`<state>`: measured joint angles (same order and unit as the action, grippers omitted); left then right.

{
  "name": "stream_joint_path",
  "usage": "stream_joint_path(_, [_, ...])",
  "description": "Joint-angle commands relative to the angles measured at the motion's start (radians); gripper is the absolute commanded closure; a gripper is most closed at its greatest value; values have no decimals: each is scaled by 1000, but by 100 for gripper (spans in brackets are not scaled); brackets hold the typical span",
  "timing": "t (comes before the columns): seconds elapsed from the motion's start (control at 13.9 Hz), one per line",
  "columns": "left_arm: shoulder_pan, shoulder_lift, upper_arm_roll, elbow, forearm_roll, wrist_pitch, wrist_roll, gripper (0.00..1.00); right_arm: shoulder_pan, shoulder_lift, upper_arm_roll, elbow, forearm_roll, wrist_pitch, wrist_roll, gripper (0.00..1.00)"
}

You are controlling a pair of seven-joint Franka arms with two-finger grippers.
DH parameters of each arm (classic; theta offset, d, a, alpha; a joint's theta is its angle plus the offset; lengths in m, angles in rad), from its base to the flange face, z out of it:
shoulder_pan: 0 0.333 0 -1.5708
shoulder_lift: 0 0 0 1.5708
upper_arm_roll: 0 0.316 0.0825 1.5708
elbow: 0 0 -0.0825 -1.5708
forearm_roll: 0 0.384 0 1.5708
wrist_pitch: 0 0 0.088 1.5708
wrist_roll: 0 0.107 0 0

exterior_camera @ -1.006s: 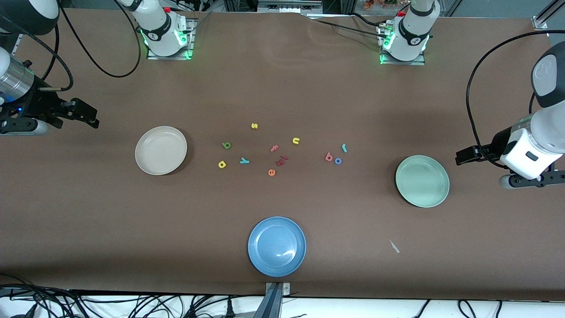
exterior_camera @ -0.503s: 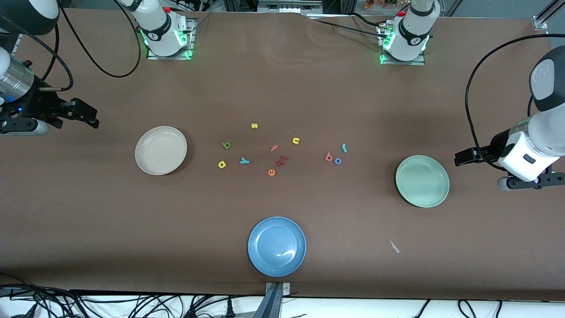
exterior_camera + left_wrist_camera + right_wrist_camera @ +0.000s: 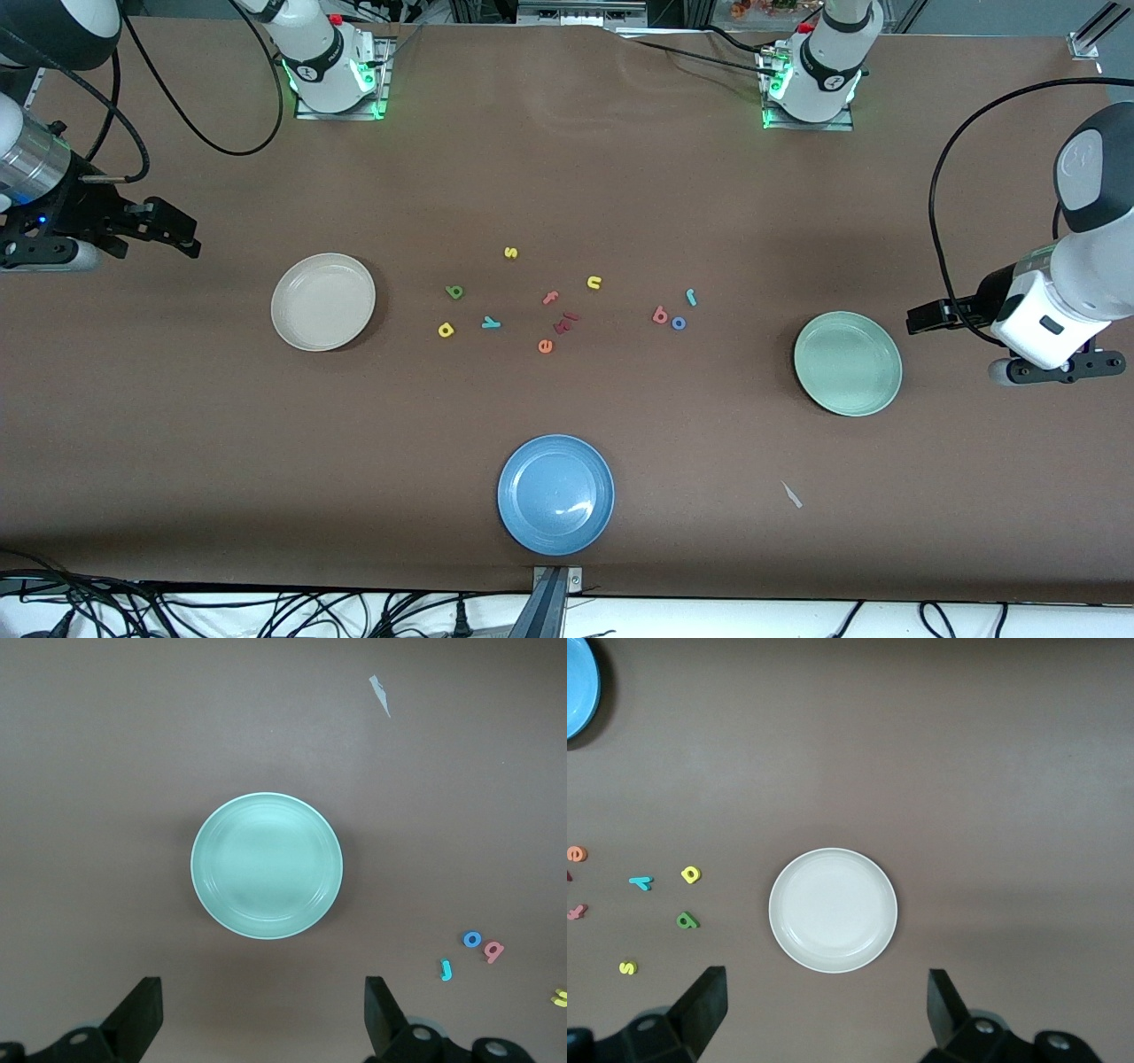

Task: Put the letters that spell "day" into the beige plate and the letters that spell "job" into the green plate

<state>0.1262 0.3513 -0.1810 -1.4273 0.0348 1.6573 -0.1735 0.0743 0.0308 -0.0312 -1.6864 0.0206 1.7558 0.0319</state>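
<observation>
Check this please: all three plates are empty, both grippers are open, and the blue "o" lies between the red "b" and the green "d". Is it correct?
One detail is wrong. The "o" lies between the "b" and the teal "j", as the front view shows; the "d" sits nearer the beige plate. The rest holds: beige, green plate and blue plate are empty, left gripper and right gripper open.

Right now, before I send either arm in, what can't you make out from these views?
- Dark red letters between the pink f and orange e, front view: too small to read.
- Left gripper, left wrist view: fingers cut off by the picture's edge.
- Right gripper, right wrist view: likewise.
- Pale scrap on the table: too small to identify.
</observation>
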Motion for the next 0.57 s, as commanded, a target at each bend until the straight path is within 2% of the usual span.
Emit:
stream_joint_path(0.0, [-11,5,3,1,-21,-8,-3,0,-4,-5,5,-2,-16,7,-7,0])
stream_joint_path(0.5, [-39,64,-3,-2,-56,-4,-24,0,-4,-5,5,-2,-16,7,-7,0])
